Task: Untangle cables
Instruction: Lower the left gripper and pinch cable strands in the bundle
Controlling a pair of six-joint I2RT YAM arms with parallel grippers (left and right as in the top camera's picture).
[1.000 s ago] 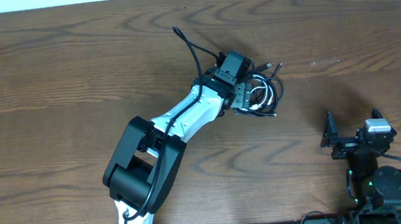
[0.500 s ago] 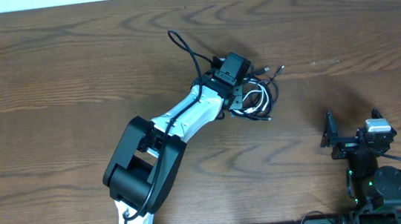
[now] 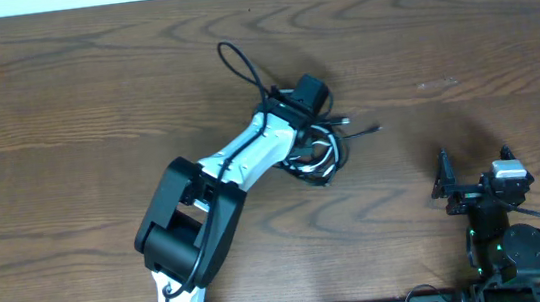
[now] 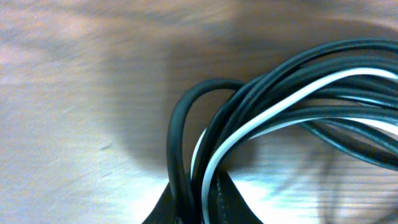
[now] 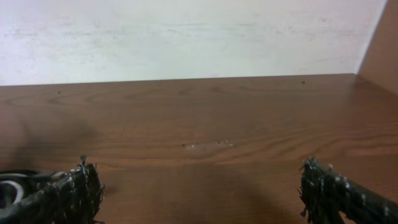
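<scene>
Overhead, just above the frame's centre, the left gripper (image 3: pixel 309 142) has clamped shut on the cables (image 3: pixel 329 155) and tugged them slightly leftward (still a knotted bundle), so untangling is likely only beginning, while the right gripper (image 3: pixel 477 188) waits spread wide at lower right.

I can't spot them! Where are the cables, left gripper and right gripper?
cables (image 4: pixel 311 91), left wrist view, on the white cord
left gripper (image 4: pixel 198 208), left wrist view, between fingertips
right gripper (image 5: pixel 202 190), right wrist view, between fingertips
</scene>
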